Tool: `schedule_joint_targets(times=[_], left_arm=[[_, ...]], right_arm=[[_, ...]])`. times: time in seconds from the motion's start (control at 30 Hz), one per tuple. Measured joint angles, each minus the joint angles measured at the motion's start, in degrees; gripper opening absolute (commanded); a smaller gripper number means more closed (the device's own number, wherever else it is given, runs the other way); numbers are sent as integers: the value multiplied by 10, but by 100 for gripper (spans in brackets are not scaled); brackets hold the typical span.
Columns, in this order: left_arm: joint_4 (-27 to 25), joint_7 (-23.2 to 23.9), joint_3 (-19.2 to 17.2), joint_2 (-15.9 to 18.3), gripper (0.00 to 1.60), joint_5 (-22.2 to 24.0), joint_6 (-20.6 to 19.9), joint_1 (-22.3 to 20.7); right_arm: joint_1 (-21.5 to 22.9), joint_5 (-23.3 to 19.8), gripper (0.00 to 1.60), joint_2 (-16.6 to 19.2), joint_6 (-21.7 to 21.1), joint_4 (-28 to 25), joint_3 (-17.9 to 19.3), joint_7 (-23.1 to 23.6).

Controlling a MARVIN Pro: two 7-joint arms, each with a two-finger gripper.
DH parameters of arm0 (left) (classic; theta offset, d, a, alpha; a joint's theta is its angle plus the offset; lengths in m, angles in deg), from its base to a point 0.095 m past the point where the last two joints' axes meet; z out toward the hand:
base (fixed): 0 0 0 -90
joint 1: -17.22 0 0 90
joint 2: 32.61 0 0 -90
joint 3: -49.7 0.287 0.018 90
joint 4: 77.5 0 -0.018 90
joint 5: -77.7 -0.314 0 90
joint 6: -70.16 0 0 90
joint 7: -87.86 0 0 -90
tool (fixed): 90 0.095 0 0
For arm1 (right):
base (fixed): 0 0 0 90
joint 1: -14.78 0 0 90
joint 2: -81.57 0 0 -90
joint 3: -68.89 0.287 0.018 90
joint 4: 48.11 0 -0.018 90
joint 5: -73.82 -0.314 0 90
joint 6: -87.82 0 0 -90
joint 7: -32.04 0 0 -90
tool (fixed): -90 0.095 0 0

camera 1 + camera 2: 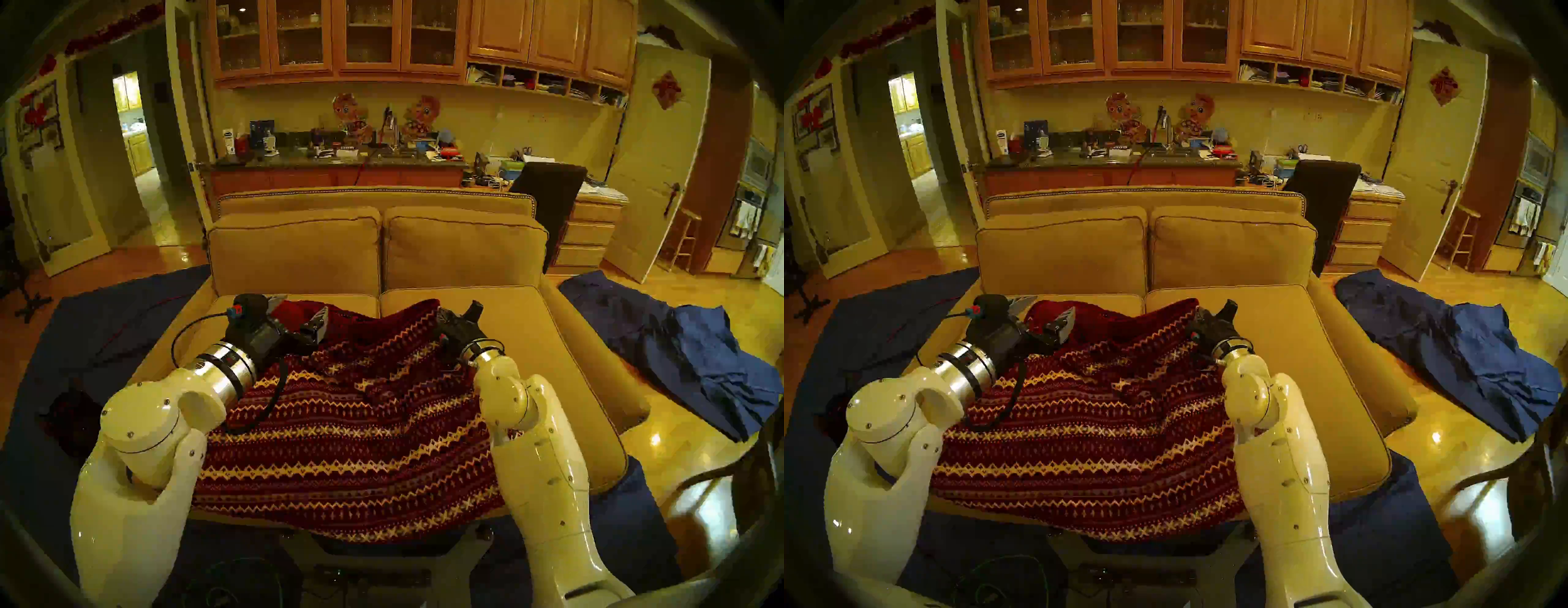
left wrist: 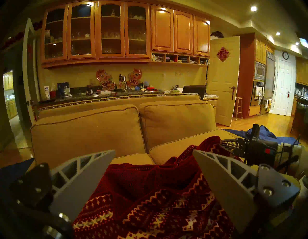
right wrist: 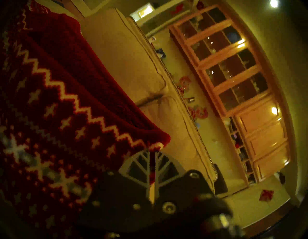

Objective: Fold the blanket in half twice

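The dark red blanket with cream and grey zigzag and cross bands lies rumpled on the sofa seat and hangs over its front edge. Its far edge is turned up, showing the plain red reverse. My left gripper is open just above that far left part; in the left wrist view its fingers stand wide apart with the blanket below them. My right gripper is shut on the blanket's far right edge; the right wrist view shows the fingers pinching the cloth.
The tan sofa has two back cushions right behind the grippers. A wrinkled blue cloth lies on the wooden floor to the right. A dark blue floor sheet lies under and left of the sofa.
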Motion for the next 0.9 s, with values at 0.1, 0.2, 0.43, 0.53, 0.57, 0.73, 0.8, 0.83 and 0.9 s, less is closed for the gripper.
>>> schedule_joint_targets(times=[0.1, 0.2, 0.43, 0.53, 0.57, 0.73, 0.8, 0.83, 0.9], left_arm=[[0, 0, 0, 0, 160, 0, 0, 0], [0, 0, 0, 0, 160, 0, 0, 0], [0, 0, 0, 0, 160, 0, 0, 0], [0, 0, 0, 0, 160, 0, 0, 0], [0, 0, 0, 0, 160, 0, 0, 0], [0, 0, 0, 0, 160, 0, 0, 0], [0, 0, 0, 0, 160, 0, 0, 0], [0, 0, 0, 0, 160, 0, 0, 0], [0, 0, 0, 0, 160, 0, 0, 0]], right_arm=[[14, -7, 0, -3, -17, 15, 6, 6], [32, -14, 0, -8, -37, 35, 11, 12], [68, -30, 0, -22, -73, 75, 17, 11], [86, -38, 0, -30, -89, 96, 20, 7], [90, -39, 0, -32, -92, 100, 20, 6], [120, -46, 0, -46, -115, 135, 29, -6], [130, -47, 0, -49, -122, 146, 33, -11], [134, -48, 0, -50, -125, 150, 34, -14], [145, -48, 0, -52, -131, 165, 38, -20]])
